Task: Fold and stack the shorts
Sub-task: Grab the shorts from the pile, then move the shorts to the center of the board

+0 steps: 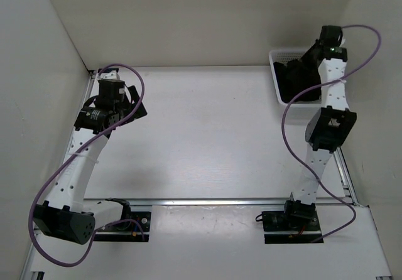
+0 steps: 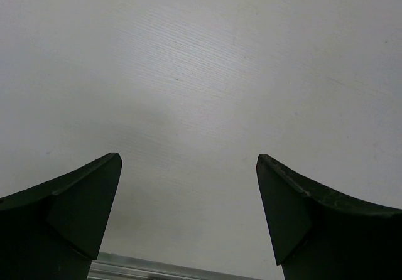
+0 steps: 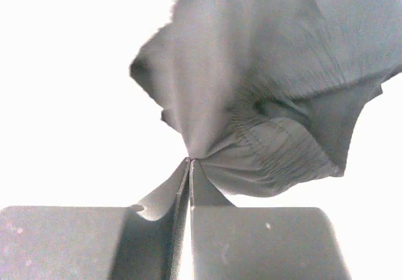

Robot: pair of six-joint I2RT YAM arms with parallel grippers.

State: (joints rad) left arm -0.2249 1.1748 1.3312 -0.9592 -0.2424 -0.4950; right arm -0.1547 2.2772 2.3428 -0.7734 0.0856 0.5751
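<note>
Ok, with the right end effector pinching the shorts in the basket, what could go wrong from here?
The right end effector is shut on only a thin bunched fold of the shorts at its very tips; the fabric may slip out on lifting.
The shorts lie in the white basket; pulling might drag or tip it.
The left end effector hangs open over the table, far from the basket, so it cannot yet help spread the shorts.
</note>
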